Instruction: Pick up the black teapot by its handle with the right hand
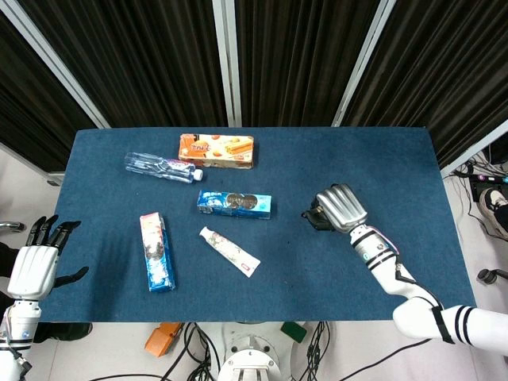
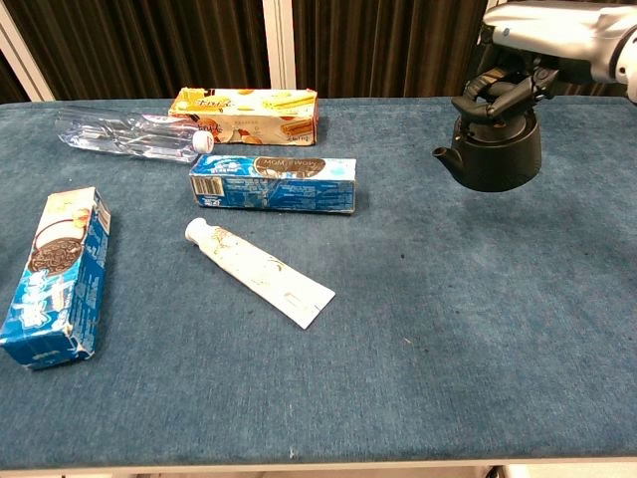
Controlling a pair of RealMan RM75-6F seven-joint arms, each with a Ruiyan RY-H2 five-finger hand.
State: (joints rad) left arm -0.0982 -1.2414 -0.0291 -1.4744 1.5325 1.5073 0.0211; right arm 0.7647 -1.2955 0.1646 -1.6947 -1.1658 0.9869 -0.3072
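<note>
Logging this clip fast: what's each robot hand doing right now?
Left robot hand: open, holding nothing, beside the table's edge.
Right robot hand: closed on the black teapot, gripping at its handle.

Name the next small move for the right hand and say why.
Probably hold steady, or lift a touch higher. The right hand already grips the teapot at its top, and in the chest view the pot hangs off the table, spout pointing left, toward the boxes.

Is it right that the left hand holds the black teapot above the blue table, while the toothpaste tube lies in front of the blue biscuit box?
Not quite: the right hand holds the black teapot, as the chest view shows. The left hand hangs open off the table. The rest is right.
</note>
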